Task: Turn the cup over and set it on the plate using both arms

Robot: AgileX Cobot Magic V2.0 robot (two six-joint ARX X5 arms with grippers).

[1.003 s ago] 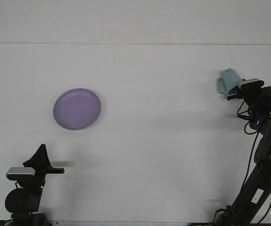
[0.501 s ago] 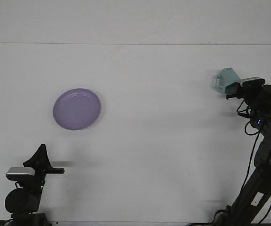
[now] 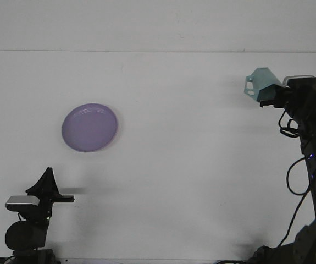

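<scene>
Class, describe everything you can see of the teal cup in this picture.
The teal cup looks like pale, slightly see-through plastic with a small handle on its left. It hangs tilted above the white table, at the right side, held at the tip of the right gripper. Nothing else touches it; the purple plate lies far left.

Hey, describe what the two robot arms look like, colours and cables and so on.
Both arms are matte black. The right arm has loose black cables looping along it, a small blue indicator light, and a silver-grey camera block near its end effector. The left arm carries a similar silver-grey block below its pointed black end effector.
</scene>
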